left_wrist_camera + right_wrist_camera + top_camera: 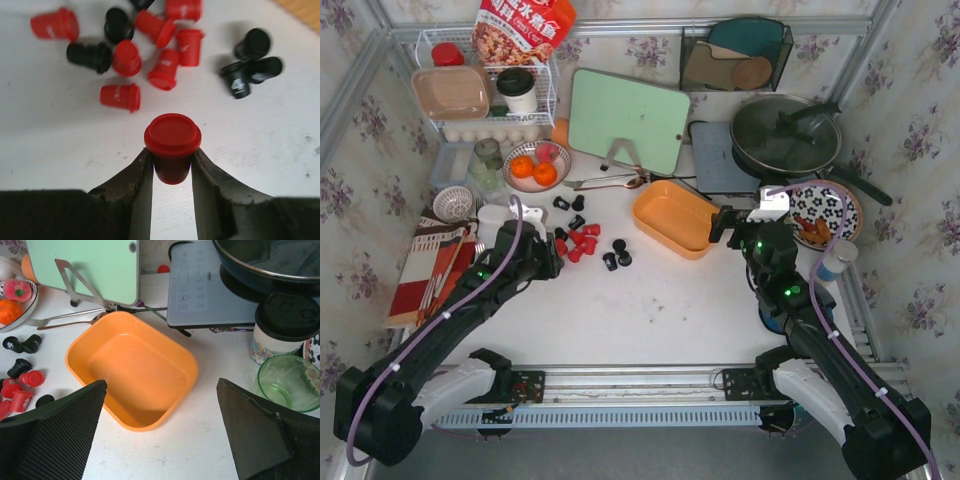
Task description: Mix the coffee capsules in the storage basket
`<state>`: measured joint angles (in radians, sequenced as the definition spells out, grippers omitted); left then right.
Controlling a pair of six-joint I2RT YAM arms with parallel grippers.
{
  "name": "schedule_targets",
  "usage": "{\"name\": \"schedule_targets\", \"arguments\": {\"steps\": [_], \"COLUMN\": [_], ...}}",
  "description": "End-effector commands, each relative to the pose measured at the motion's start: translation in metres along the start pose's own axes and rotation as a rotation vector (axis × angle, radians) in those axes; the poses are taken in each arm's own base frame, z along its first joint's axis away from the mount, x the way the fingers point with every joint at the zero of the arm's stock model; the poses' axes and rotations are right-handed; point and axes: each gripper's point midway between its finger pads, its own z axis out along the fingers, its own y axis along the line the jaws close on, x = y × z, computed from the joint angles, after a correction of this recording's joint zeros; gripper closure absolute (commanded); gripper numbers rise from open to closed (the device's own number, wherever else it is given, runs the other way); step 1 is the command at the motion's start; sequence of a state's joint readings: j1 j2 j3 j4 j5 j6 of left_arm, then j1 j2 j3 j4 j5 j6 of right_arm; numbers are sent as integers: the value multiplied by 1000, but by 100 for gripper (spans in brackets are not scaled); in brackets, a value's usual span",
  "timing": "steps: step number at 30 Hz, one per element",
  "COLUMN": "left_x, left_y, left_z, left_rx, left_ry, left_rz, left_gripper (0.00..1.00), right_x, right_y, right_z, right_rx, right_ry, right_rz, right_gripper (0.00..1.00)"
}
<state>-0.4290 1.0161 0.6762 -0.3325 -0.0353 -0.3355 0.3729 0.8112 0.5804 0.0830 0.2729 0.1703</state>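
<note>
Top external view: red and black coffee capsules (582,240) lie scattered on the white table (650,320), left of centre and outside the orange storage basket (670,215), which sits apart to their right. The left gripper (556,258) reaches the near-left edge of the scatter. The right gripper (724,226) hangs at the basket's right end. A bowl of oranges (536,168) stands farther back on the left, and a green cutting board (628,120) leans beyond the basket.

Left wrist view: the left gripper (172,162) is clamped on one red capsule (172,135), its dark fingers (137,177) pressing both sides of the body just under the flat rim (the rim end faces the camera). Beyond it, loose red pods (165,70) and black pods (250,70) lie tumbled on their sides on the table.

Right wrist view: the right gripper (160,390) is spread wide and grasps nothing, its fingers (65,425) framing the storage basket (132,367) on the table. A few capsules (22,382) show at the left edge, outside the basket. An induction cooker (210,285) lies beyond, and a lidded cup (282,327) and a green glass bowl (290,382) stand at the right.
</note>
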Motion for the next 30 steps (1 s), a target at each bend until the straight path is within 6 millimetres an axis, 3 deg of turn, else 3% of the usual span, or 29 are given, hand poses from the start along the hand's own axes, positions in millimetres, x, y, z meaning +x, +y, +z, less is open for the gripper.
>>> {"name": "schedule_targets", "arguments": {"steps": [1,5,12,24,30], "left_x": [-36,-60,-92,-124,-124], "left_y": [-32,-57,-115,-199,-223], "left_z": [-12,-19,-3,78,132], "left_rx": [154,240,402,457,427], "left_ry": [-164,-254,-299,-234,-165], "left_rz": [109,161,272,358,373], "left_gripper": [83,83,83,83,82], "right_x": [3,15,15,19,17], "right_y": [6,5,3,-1,4], "right_z": [-2,-2,-4,-12,-14], "right_rx": [-28,-26,-17,-9,-39], "right_ry": [17,41,33,9,-4], "right_rz": [22,38,52,96,113], "right_gripper": [0,0,0,0,0]}}
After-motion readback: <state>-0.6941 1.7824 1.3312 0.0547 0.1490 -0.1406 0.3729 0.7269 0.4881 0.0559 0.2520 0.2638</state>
